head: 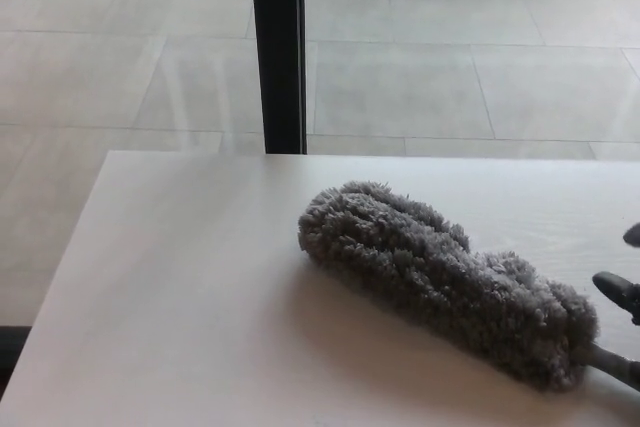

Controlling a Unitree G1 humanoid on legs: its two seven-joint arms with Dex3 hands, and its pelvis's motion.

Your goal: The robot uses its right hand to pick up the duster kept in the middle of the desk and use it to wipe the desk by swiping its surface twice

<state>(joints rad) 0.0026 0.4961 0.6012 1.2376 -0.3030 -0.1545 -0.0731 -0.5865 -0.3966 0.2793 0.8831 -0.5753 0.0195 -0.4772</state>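
Duster (445, 282): fluffy grey head, lying flat on the white desk (180, 287), angled diagonally, grey handle toward the lower right.
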